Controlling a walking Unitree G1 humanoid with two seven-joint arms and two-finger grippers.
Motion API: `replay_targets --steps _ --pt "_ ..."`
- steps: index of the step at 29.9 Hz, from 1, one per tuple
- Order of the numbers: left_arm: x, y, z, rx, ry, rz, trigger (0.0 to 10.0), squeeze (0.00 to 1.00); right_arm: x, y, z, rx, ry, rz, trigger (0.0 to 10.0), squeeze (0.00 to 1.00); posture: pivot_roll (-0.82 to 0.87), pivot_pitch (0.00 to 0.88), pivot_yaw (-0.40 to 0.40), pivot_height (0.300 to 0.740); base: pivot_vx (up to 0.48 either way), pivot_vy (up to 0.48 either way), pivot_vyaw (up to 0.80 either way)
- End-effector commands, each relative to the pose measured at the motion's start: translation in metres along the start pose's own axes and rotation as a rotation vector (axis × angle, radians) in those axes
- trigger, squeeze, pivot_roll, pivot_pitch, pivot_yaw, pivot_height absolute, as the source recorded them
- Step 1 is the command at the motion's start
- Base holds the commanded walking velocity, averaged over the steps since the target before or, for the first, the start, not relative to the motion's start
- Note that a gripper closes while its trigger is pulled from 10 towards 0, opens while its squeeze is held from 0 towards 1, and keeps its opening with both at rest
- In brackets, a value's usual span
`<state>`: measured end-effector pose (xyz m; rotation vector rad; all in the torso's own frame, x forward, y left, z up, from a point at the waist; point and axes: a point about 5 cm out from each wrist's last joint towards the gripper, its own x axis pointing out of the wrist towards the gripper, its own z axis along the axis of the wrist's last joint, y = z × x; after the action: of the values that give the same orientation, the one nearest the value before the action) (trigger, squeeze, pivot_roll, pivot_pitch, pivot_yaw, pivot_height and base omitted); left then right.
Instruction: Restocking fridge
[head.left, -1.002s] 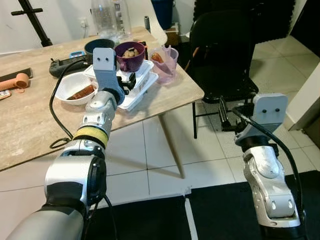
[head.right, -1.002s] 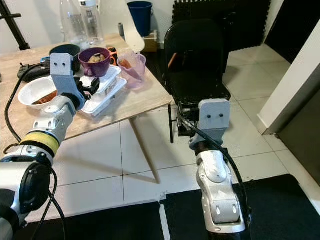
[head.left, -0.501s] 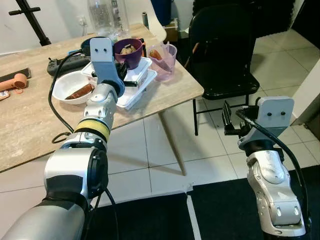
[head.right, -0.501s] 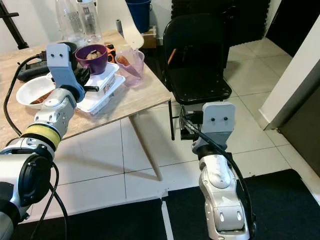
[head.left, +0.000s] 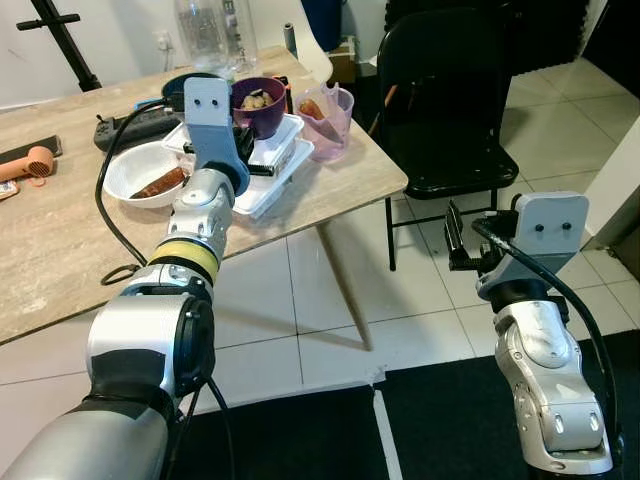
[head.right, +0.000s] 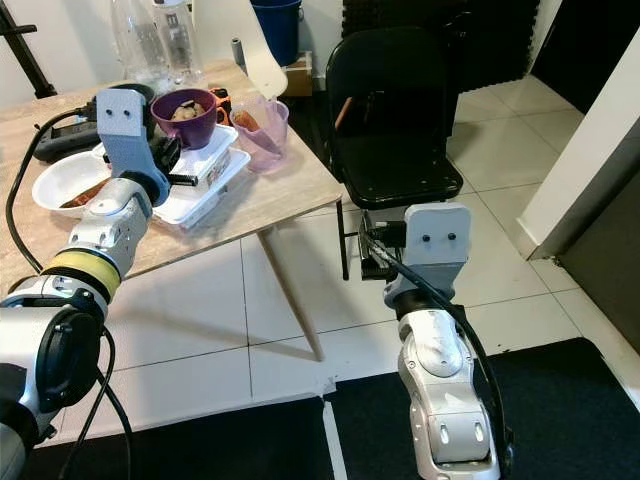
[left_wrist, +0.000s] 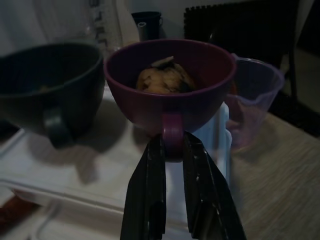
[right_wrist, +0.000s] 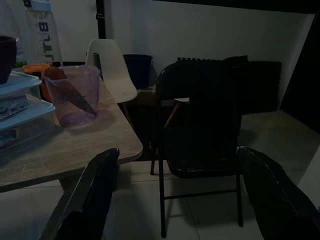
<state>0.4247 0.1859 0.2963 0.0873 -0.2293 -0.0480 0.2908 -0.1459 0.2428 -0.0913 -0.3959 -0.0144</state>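
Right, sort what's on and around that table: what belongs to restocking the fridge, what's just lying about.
For the job:
- purple cup of food, its handle pinched by the left gripper
- stacked white lidded containers
- white bowl with food
- clear pink cup
- dark mug

Lying about:
- black remote
- clear bottles
- black folding chair
- right gripper, open, idle
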Motion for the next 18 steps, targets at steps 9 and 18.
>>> replay_targets --steps 9,18 --pt "-0.005 0.023 0.004 -0.064 -0.034 0.035 10.0 0.00 0.001 0.004 -0.003 0.010 0.015 0.003 10.0 0.00 -0.18 0.231 0.068 0.710 0.000 0.000 0.00" --pt "-0.008 0.009 -0.007 -0.172 -0.041 -0.029 10.0 0.00 0.001 0.006 -0.006 0.017 0.022 0.014 10.0 0.00 -0.16 0.222 0.059 0.710 0.000 0.000 0.00"
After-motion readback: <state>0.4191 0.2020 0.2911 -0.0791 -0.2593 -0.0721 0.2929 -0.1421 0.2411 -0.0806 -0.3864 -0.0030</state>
